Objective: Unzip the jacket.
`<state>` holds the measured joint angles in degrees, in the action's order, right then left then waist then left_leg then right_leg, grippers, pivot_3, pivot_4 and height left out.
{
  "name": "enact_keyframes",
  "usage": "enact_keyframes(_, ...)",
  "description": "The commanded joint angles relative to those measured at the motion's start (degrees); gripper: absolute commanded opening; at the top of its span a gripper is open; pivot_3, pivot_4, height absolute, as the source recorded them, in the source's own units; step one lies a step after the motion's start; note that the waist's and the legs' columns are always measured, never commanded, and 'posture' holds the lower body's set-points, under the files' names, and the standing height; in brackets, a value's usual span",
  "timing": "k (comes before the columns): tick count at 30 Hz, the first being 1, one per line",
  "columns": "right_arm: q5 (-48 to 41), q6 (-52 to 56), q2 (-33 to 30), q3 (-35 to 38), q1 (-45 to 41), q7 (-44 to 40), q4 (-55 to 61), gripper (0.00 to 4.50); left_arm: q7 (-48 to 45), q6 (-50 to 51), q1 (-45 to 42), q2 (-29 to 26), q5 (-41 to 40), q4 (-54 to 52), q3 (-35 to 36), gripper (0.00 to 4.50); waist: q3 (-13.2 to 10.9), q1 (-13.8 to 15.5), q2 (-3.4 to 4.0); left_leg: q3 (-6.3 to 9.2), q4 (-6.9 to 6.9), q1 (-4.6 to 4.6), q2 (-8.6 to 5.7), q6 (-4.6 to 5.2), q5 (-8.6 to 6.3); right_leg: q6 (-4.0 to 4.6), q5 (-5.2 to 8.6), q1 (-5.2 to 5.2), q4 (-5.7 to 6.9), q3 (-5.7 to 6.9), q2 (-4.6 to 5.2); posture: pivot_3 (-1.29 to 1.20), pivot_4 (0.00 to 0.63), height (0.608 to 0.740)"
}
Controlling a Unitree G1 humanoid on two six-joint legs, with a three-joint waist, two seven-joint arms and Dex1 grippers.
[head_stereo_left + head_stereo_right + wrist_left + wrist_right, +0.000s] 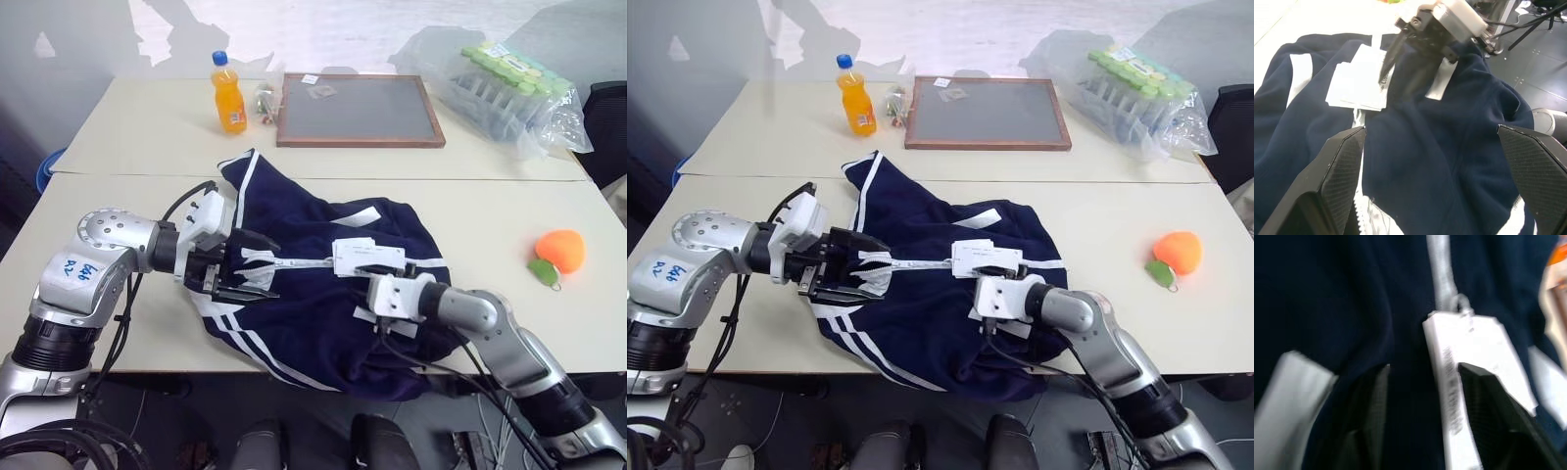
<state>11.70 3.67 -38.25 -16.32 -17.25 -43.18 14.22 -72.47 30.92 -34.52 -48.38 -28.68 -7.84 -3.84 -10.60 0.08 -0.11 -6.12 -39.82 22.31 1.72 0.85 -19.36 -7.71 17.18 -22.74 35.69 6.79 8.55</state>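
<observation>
The dark navy jacket (313, 313) lies crumpled on the near table, its lower part hanging over the front edge. Its white zipper (304, 262) runs across the middle to a white paper tag (367, 257). My left gripper (257, 266) stands wide open at the zipper's left end, with its fingers above and below the zipper line and fabric between them (1430, 166). My right gripper (370, 274) rests on the jacket just below the tag. In the right wrist view its fingers (1366, 421) stand apart on navy fabric, and one of them overlaps the tag.
On the far table stand an orange soda bottle (228, 93), a wood-framed grey board (358, 110) and a plastic bag of green-capped bottles (509, 83). An orange toy fruit (559, 251) lies on the near table (509, 323) to the right of the jacket.
</observation>
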Motion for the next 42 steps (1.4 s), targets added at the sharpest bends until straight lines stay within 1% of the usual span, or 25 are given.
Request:
enact_keyframes(1, 1.1, -0.6, -0.3, 2.2, -0.4, 1.5, 1.8, 3.53, -0.3, -1.5, -0.4, 0.3, 0.4, 0.0, 0.7, 4.50, 0.0, -0.1, 0.00, 0.00, 0.00, -0.01, 0.01, 0.00, 0.00, 0.00, 0.00, 0.00, 0.01, 0.00, 0.00, 0.00, 0.150, 0.740)
enact_keyframes(3, 0.7, 0.6, 1.4, 2.5, -1.5, 2.2, 2.3, 4.17, -0.4, -1.9, -0.1, 0.4, 0.7, 0.0, 0.6, 4.50, 0.0, -0.2, 0.00, 0.00, 0.01, -0.01, 0.03, -0.01, 0.00, 0.00, 0.00, -0.01, 0.02, 0.01, -0.02, 0.00, 0.150, 0.740)
enact_keyframes(5, -0.1, 1.8, 2.9, 2.2, -2.7, 2.2, 3.0, 4.17, -0.6, -2.2, 0.0, 0.5, 0.8, 0.1, 0.6, 4.50, 0.0, -0.3, 0.00, 0.00, 0.01, -0.01, 0.03, -0.01, 0.00, 0.01, 0.00, -0.01, 0.02, 0.01, -0.02, 0.00, 0.150, 0.740)
enact_keyframes(9, 1.3, 1.9, 4.9, 0.3, -4.6, 2.1, 2.2, 4.17, -0.8, -2.8, -0.3, 0.9, 1.2, 0.6, 0.5, 4.50, 0.0, -0.3, 0.00, -0.01, 0.01, -0.01, 0.03, -0.02, 0.00, 0.01, 0.01, -0.03, 0.02, 0.00, -0.03, 0.00, 0.150, 0.740)
enact_keyframes(16, 7.3, -0.9, 6.3, -2.9, -6.9, 4.7, -4.0, 4.17, -1.3, -3.2, -1.5, 1.3, 1.9, 1.7, 0.3, 4.50, 0.0, -0.2, 0.00, -0.01, -0.01, 0.01, 0.00, -0.01, -0.01, 0.01, 0.01, -0.03, 0.02, 0.00, -0.01, 0.00, 0.150, 0.740)
enact_keyframes(22, 10.0, -1.4, 8.1, -2.5, -8.2, 8.7, -8.4, 4.17, -1.4, -3.2, -1.3, 1.0, 2.2, 1.8, 0.6, 4.50, 0.0, -0.3, 0.00, -0.01, 0.00, 0.00, 0.03, -0.02, -0.01, 0.01, 0.01, -0.03, 0.02, 0.01, -0.02, 0.00, 0.150, 0.740)
enact_keyframes(27, 8.1, -0.5, 9.0, -0.5, -9.2, 9.4, -8.1, 4.17, -1.3, -3.3, -1.5, 1.0, 2.4, 2.2, 0.6, 4.50, 0.0, -0.3, 0.00, -0.01, 0.00, 0.00, 0.03, -0.02, -0.01, 0.01, 0.01, -0.03, 0.03, 0.00, -0.02, 0.00, 0.150, 0.740)
enact_keyframes(30, 7.6, -0.6, 8.6, 0.4, -9.3, 9.2, -7.9, 3.60, -1.3, -4.0, -1.3, 1.1, 2.9, 2.8, 0.4, 4.50, 0.0, -0.3, 0.00, -0.01, -0.01, 0.00, 0.02, -0.02, -0.01, 0.01, 0.01, -0.03, 0.03, 0.00, -0.02, 0.00, 0.150, 0.740)
enact_keyframes(33, 6.9, -0.4, 8.4, 1.3, -9.2, 8.6, -7.5, 2.53, -1.4, -4.9, -1.3, 1.3, 3.6, 3.8, 0.1, 4.50, 0.0, -0.3, 0.00, -0.01, 0.00, 0.00, 0.02, -0.02, -0.01, 0.01, 0.01, -0.03, 0.03, 0.00, -0.02, 0.00, 0.150, 0.740)
enact_keyframes(35, 4.9, -0.2, 8.2, 1.8, -8.8, 6.7, -5.7, 1.88, -1.5, -5.3, -1.5, 1.3, 3.8, 4.3, 0.1, 4.50, 0.0, -0.3, 0.00, -0.02, 0.00, 0.00, 0.02, -0.02, -0.01, 0.01, 0.01, -0.03, 0.03, 0.01, -0.02, 0.00, 0.150, 0.740)
enact_keyframes(36, 4.0, 1.0, 8.2, 2.1, -8.5, 5.9, -4.4, 1.48, -1.6, -5.4, -1.7, 1.4, 3.9, 4.6, 0.0, 4.50, 0.0, -0.3, 0.00, -0.02, 0.00, 0.00, 0.02, -0.02, -0.01, 0.01, 0.01, -0.03, 0.03, 0.00, -0.02, 0.00, 0.150, 0.740)
enact_keyframes(39, 2.7, 3.5, 8.4, 3.0, -7.7, 5.0, -2.5, 1.48, -1.7, -5.9, -2.0, 1.5, 4.1, 5.1, -0.3, 4.50, 0.0, -0.3, 0.00, -0.01, 0.00, 0.00, 0.02, -0.02, -0.01, 0.01, 0.01, -0.03, 0.03, 0.00, -0.02, 0.00, 0.150, 0.740)
enact_keyframes(42, 4.1, 4.0, 8.7, 2.9, -8.1, 6.7, -4.0, 1.48, -1.9, -6.4, -2.3, 1.8, 4.5, 5.7, -0.5, 4.50, 0.0, -0.3, 0.00, -0.01, 0.00, 0.00, 0.02, -0.02, -0.01, 0.02, 0.01, -0.03, 0.03, 0.01, -0.02, 0.00, 0.150, 0.740)
